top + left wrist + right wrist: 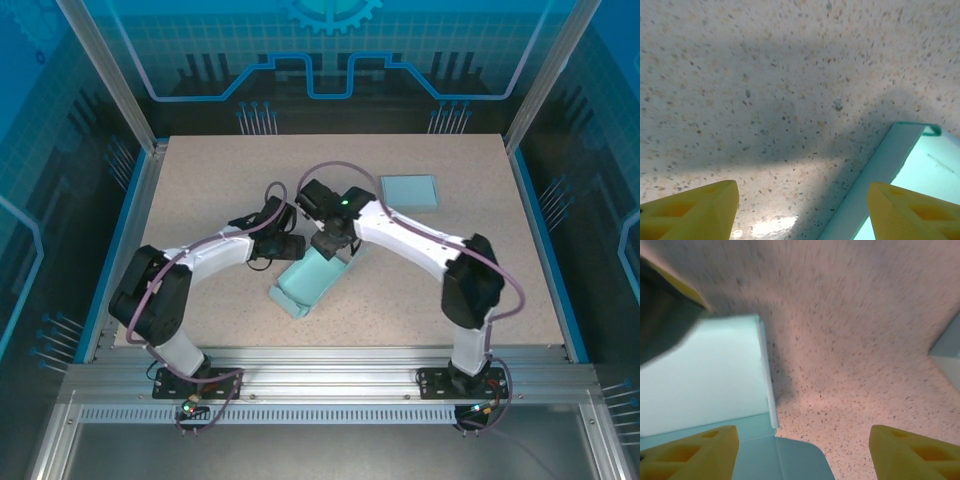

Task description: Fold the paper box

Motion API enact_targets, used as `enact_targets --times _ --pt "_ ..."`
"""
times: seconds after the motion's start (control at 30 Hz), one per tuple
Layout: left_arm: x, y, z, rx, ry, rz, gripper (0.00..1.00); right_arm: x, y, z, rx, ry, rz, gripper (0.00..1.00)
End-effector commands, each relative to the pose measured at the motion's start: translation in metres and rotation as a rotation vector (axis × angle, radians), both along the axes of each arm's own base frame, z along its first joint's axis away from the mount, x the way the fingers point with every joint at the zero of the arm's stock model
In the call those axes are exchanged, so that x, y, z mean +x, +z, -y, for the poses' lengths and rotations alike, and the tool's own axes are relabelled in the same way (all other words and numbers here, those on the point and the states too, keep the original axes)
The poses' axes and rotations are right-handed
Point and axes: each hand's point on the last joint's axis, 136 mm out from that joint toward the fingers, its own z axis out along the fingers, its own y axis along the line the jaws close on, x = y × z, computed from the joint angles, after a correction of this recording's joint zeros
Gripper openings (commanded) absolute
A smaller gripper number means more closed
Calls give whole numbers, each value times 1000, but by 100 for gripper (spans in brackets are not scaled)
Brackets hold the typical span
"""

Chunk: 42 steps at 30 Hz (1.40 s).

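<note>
**Paper box** (305, 285): pale teal, partly folded, an open tray shape. It lies slantwise at the middle of the top view, running from lower left to upper right on the table (200, 180). In the left wrist view it sits in the lower right corner (900, 160), with one upright wall and the paler inside showing. In the right wrist view it takes up the left half (705, 375), with a rounded flap at the bottom centre.

**Left gripper** (291, 247): at the centre of the top view, just left of the box's upper end. In its own wrist view (800, 215) the jaws stand wide apart and hold nothing. The right-hand yellow finger (910, 210) is over the box's inside, the other over bare table.

**Right gripper** (331, 250): just right of the left gripper, at the box's upper end. In its own wrist view (800, 455) the jaws are spread wide and grip nothing. The left-hand finger (690, 452) is over the box.

**Closed rectangular box** (409, 190): pale blue-green, lying flat right of centre in the upper half of the top view, apart from the open box.

**Table**: speckled beige surface.
</note>
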Motion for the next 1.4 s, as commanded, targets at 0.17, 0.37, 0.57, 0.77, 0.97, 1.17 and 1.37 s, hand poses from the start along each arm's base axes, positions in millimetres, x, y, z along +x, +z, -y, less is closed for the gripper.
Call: enact_targets --times 0.17,0.37,0.57,0.77,0.97,1.17,1.37 --pt "-17 -6 0 -51 26 -15 63 -35 60 44 213 -189 141 66" --pt "-25 19 -1 -154 69 65 64 -98 77 60 553 -239 58 100" --pt "-30 42 -3 -277 140 165 65 -129 58 58 780 -355 -59 100" --pt "-40 41 -22 -293 238 213 67 -133 49 25 864 -363 -102 100" --pt "-46 47 -34 -283 268 257 69 -130 44 -1 818 -346 -104 100" --pt "-48 49 -44 -237 279 279 71 -116 27 3 719 -392 -62 99" --pt "-47 50 -45 -222 276 284 72 -102 12 4 676 -409 -71 84"
